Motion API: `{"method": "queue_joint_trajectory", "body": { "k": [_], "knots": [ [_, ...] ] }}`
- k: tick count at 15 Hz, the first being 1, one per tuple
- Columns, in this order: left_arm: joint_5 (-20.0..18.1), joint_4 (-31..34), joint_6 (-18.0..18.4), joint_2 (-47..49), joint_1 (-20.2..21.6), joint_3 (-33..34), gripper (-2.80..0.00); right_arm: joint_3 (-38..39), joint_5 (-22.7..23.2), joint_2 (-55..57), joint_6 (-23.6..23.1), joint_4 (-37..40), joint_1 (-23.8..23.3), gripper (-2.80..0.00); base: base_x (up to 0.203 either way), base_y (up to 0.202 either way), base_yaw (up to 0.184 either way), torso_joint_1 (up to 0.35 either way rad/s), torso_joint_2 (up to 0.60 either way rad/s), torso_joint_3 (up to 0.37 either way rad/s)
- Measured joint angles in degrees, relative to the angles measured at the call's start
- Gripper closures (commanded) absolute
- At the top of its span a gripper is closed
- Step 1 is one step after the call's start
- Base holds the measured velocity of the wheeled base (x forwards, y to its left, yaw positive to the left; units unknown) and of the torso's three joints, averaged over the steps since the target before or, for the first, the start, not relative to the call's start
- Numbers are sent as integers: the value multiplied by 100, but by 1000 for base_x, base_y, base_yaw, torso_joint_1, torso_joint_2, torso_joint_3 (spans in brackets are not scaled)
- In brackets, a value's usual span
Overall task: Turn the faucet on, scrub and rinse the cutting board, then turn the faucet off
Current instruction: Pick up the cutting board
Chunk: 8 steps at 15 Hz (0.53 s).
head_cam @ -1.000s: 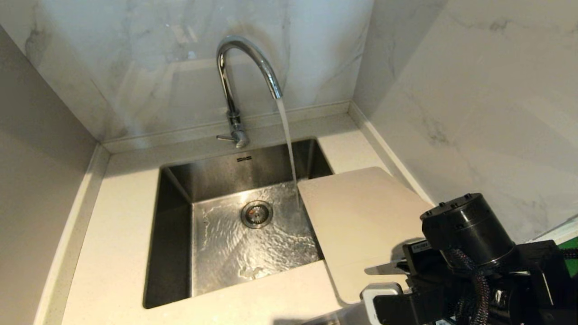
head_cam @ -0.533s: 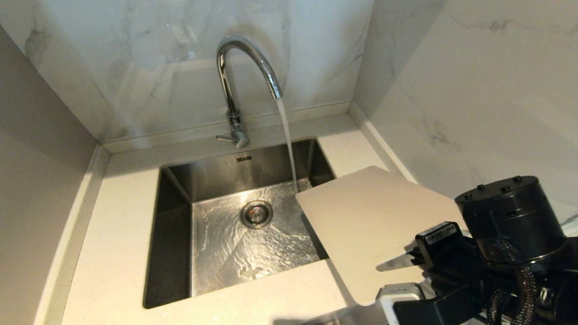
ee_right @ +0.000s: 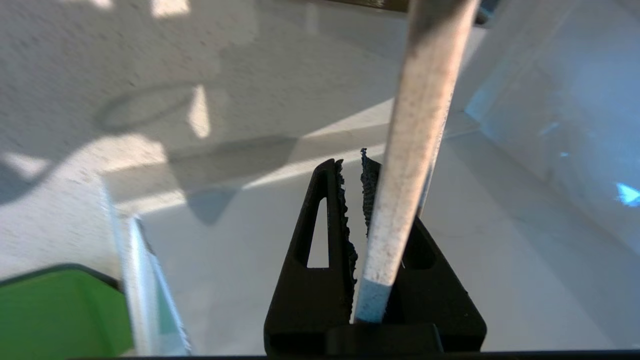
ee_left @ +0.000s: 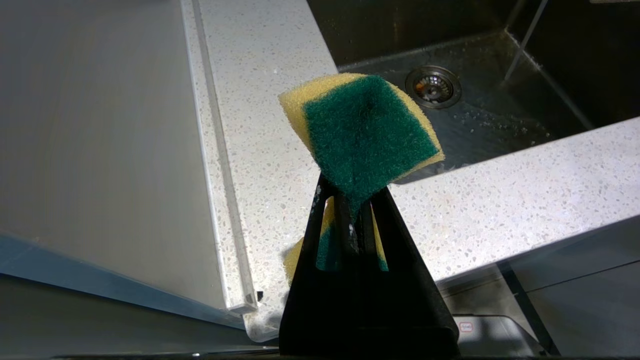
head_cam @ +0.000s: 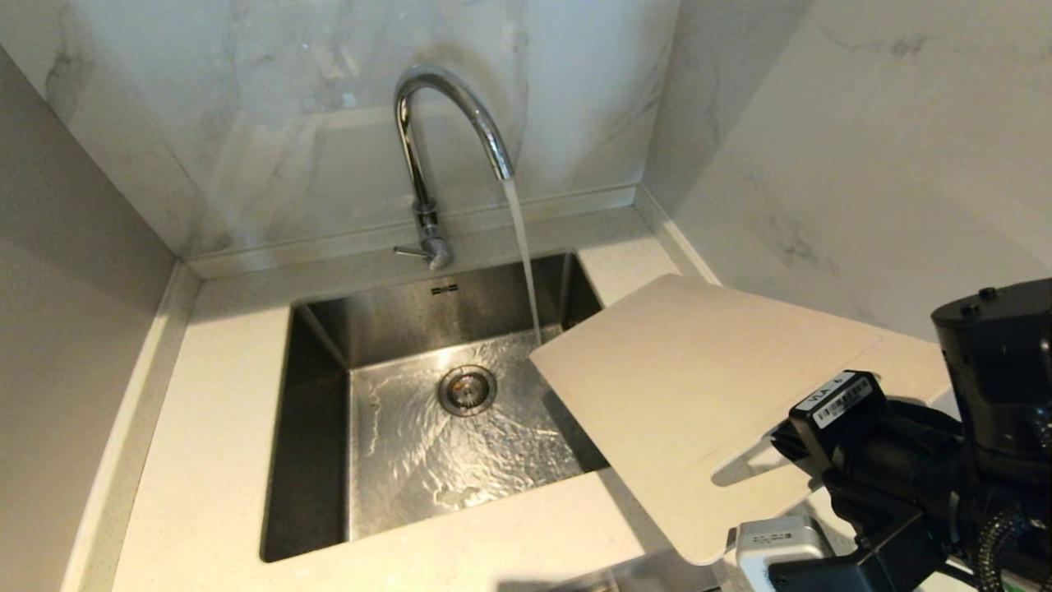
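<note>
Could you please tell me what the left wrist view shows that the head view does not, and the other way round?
Only the left wrist view shows the left gripper, shut on a green-and-yellow sponge, above the countertop's front edge.

Only the head view shows the faucet with its spout and lever, the marble walls, and the cutting board held tilted by the right gripper at the sink's right side.

Both show the sink with its drain, the running stream of water and the speckled countertop.

Right arm [head_cam: 978, 460]: glossy black housing, screw-topped round cap, braided cable, white barcode label; black triangular fingers [ee_right: 332, 225] with serrated pads.
</note>
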Motion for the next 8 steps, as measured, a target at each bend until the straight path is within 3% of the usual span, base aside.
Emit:
{"method": "queue_joint_trajectory", "body": {
  "k": [5,8],
  "knots": [
    [-2,0,0,0,2,0,0,-46,69,-282,-222,-21,5,0,0,0,0,0,0,0],
    [0,0,2,0,2,0,0,-233,563,-378,-249,371,9,0,0,0,0,0,0,0]
  ]
}}
